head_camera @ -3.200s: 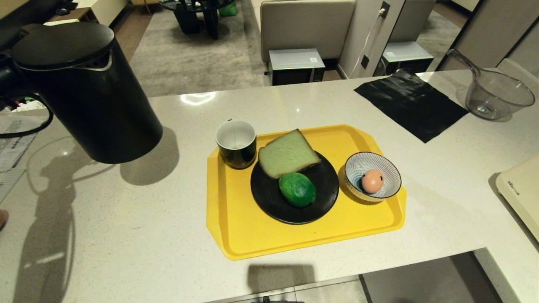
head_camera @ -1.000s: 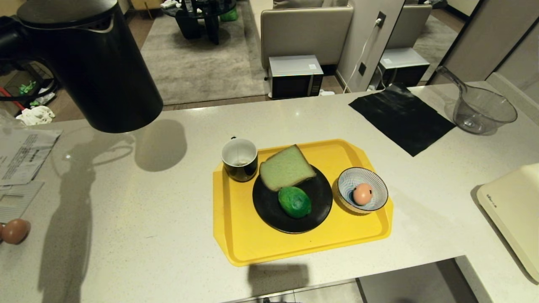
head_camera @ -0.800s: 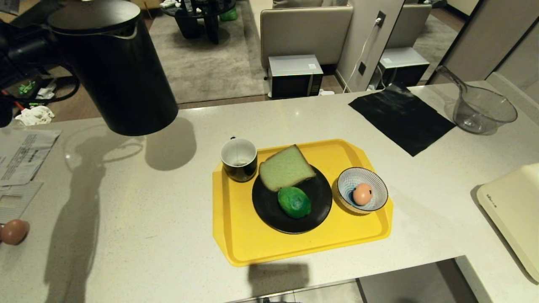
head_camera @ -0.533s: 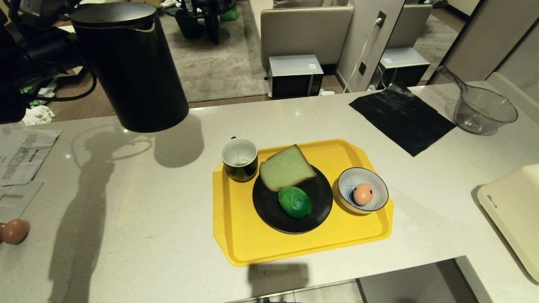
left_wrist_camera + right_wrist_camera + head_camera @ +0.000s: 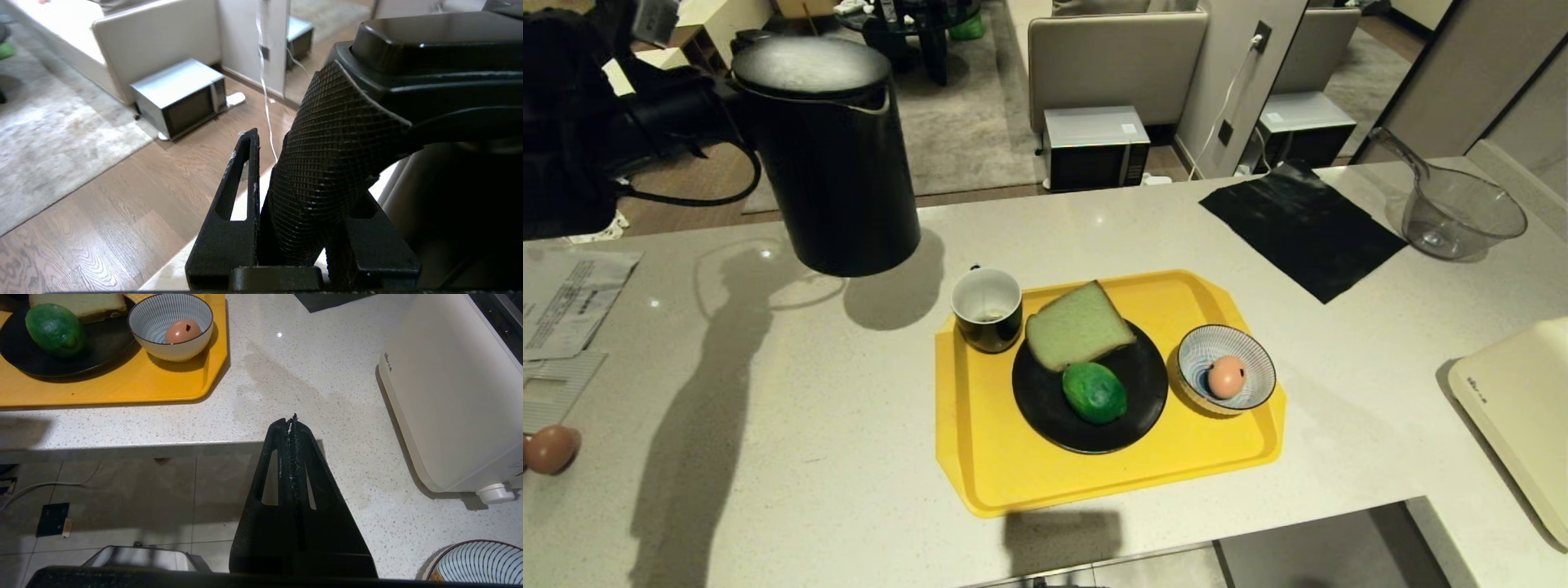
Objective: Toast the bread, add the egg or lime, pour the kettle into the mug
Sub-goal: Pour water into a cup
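The black kettle [image 5: 833,155] hangs nearly upright above the counter, behind and to the left of the mug [image 5: 987,306]. My left gripper [image 5: 698,102] is shut on its textured side handle [image 5: 339,134], which fills the gap between the fingers [image 5: 245,171]. The mug, black outside and white inside, stands on the back left corner of the yellow tray [image 5: 988,465]. A black plate [image 5: 1045,408] carries the pale green bread [image 5: 1078,325] and the lime [image 5: 1094,392]. An egg [image 5: 1227,376] lies in a striped bowl [image 5: 1254,359]. My right gripper [image 5: 291,418] is shut and empty at the counter's front edge.
A black mat [image 5: 1303,224] and a clear measuring jug [image 5: 1462,208] sit at the back right. A cream toaster [image 5: 1519,400] stands at the right edge. Papers [image 5: 564,294] and a brown egg [image 5: 551,447] lie at the far left. Another striped bowl [image 5: 482,561] is near my right gripper.
The left arm has carried the kettle rightwards and lower, closer to the mug, and it now hangs more upright. Everything on the tray has stayed put.
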